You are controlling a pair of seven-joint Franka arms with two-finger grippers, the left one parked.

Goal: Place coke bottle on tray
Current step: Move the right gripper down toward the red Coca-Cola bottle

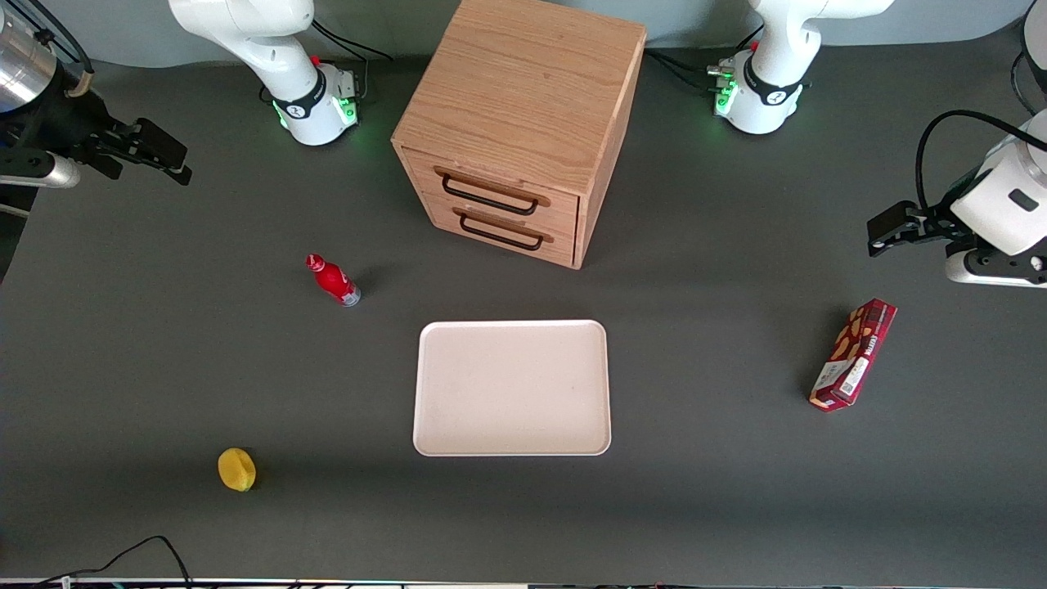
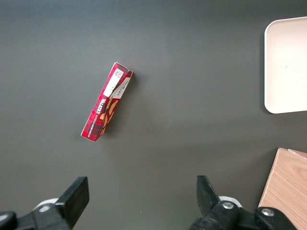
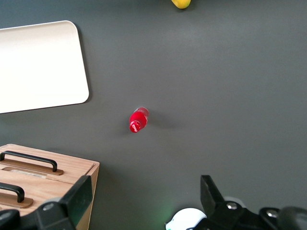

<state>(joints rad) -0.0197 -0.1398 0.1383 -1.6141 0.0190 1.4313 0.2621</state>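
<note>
Nearest: bottle, idle on desk (image 1: 164, 368). Bottle (image 1: 334, 281) upright beside tray (image 1: 512, 387), awaiting pickup. End effector (image 1: 157, 153) high, wide open, empty.

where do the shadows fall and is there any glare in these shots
Front view: the coke bottle and snack box cast soft shadows on the table; the open claw hangs high toward the working arm's end. Right wrist view: faint shadow beside the bottle, no glare on the tray.

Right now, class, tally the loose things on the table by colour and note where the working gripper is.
Red: 2, coke bottle, snack box
Yellow: 1, lemon
Cream: 1, tray
Wood: 1, drawer cabinet
Total: 5
Gripper: open, high, toward the working arm's end.
</note>
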